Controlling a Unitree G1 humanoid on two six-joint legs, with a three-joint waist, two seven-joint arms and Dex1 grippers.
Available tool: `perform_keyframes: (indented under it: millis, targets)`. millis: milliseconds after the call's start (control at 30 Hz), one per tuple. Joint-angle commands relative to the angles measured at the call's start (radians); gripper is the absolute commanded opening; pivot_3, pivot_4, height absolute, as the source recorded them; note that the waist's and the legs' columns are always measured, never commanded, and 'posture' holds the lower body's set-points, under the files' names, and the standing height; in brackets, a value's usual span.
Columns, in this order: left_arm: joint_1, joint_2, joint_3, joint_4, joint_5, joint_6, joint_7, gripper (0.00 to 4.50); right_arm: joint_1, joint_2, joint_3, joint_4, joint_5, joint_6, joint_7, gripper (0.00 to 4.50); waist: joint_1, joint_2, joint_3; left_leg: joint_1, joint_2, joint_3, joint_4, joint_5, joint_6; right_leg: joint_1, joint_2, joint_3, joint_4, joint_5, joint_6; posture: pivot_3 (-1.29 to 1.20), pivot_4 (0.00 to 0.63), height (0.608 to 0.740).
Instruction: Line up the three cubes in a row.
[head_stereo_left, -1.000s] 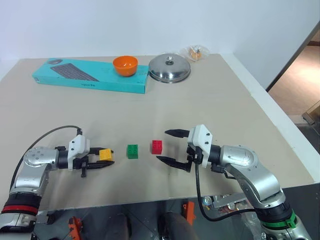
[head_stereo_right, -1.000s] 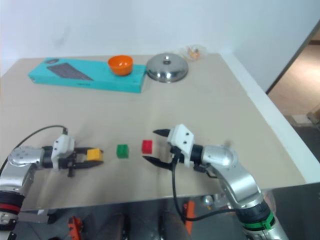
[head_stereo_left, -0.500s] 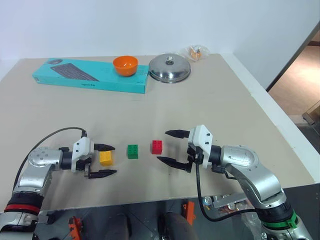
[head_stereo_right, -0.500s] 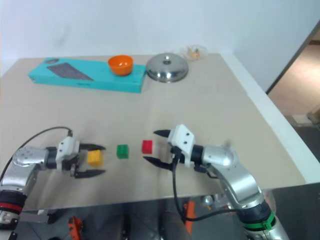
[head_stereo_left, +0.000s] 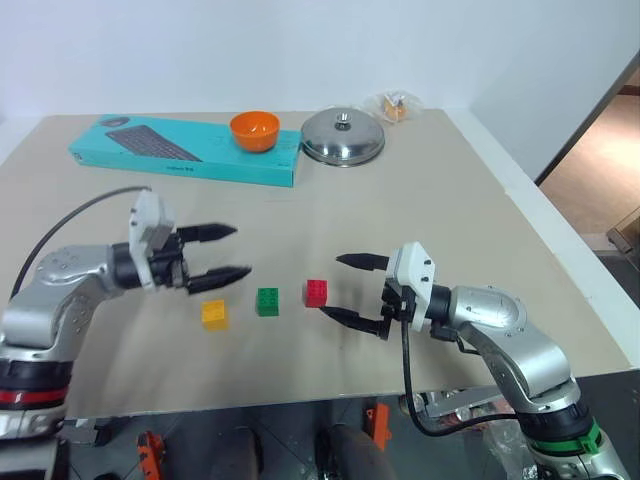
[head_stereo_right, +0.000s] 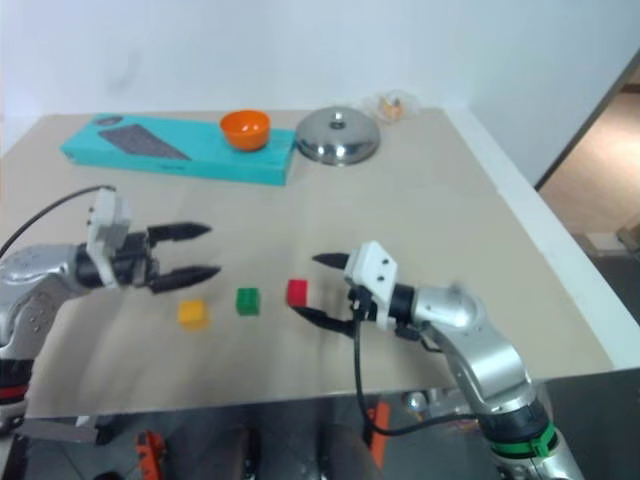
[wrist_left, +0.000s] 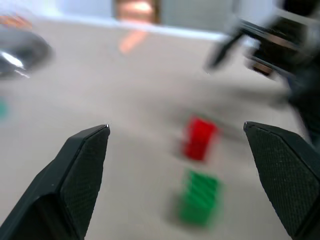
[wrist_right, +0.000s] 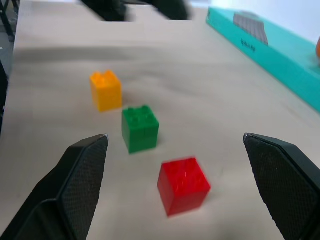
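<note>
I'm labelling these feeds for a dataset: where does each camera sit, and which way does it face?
Left and right eye views: on the head, looking forward and down at the table; both arms show, left gripper and right gripper open.
Left wrist view: along its own fingers toward the red cube and green cube.
Right wrist view: along its own fingers toward all three, with the yellow cube.
Shared: red and green cubes.
</note>
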Motion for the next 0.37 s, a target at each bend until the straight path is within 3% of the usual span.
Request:
perform_keyframes:
  millis: [33, 367]
  targets:
    - [-0.041, -0.07, -0.022, 0.123, 0.147, -0.13, 0.152, 4.44, -0.056, 0.016, -0.042, 0.074, -0.011, -0.044, -0.01, 4.5, -0.001, 0.0, 0.0, 0.001, 0.0, 0.0, 0.0, 0.0, 0.0, 0.001, 0.0, 0.0, 0.0, 0.0, 0.0, 0.0, 0.15, 0.74]
    - [-0.043, -0.158, -0.051, 0.236, 0.271, -0.267, 0.239, 4.44, -0.183, 0.098, -0.094, 0.321, -0.015, -0.052, -0.068, 4.5, -0.001, 0.0, 0.0, -0.002, 0.0, 0.001, -0.001, 0.0, 0.0, -0.002, 0.0, 0.002, 0.0, 0.0, 0.0, 0.0, 0.15, 0.74]
